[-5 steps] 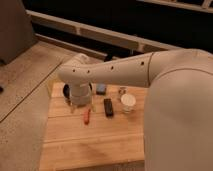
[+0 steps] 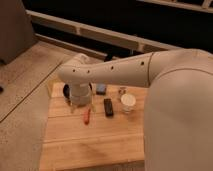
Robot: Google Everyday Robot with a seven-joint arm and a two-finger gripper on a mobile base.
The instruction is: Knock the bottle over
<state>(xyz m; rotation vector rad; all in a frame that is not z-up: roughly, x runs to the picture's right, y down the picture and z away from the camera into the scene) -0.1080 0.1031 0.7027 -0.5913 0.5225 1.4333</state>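
A wooden tabletop (image 2: 95,145) is filling the lower middle of the frame. A black bar (image 2: 108,107) is lying near its centre, with a white round cup (image 2: 128,101) standing just right of it and a small red item (image 2: 87,116) lying just left. A dark bluish block (image 2: 101,89) is sitting above the bar, and a dark round thing (image 2: 66,91) is showing at the tabletop's upper left, partly hidden by the pincer (image 2: 79,97) hanging over that corner, while speckled floor (image 2: 20,85) is stretching across the frame's left.
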